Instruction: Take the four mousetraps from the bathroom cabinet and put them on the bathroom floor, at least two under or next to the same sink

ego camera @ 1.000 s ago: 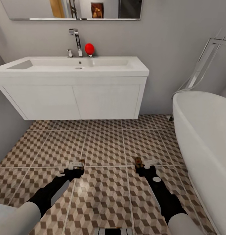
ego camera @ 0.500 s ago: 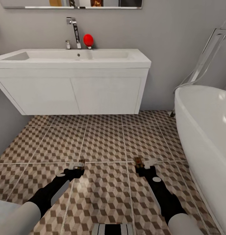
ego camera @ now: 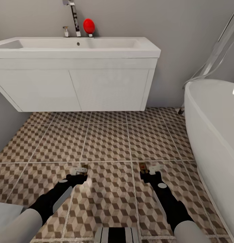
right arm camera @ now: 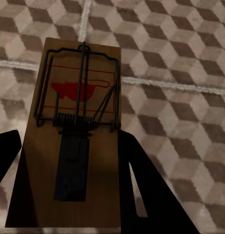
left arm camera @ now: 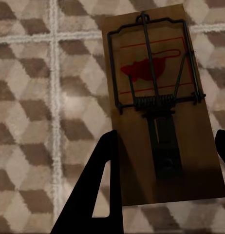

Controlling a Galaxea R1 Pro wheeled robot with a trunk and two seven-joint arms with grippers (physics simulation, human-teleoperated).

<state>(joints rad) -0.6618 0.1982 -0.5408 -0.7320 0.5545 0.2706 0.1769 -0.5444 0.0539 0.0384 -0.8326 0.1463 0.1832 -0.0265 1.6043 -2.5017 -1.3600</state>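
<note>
Left gripper (ego camera: 80, 172): fingers (left arm camera: 100, 185) clamped on the sides of a mousetrap (left arm camera: 159, 105), held low over the bathroom floor (ego camera: 106, 141).
Right gripper (ego camera: 148, 170): fingers (right arm camera: 141, 190) gripping a second mousetrap (right arm camera: 76, 146) above the tiles.
Sink (ego camera: 76, 72): ahead on the wall, well apart from both traps.
Bathtub (ego camera: 214, 135): at the right.

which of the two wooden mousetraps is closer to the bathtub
The tan wooden mousetrap in the right gripper: it is nearer the white rounded bathtub than the mousetrap in the left gripper.
</note>
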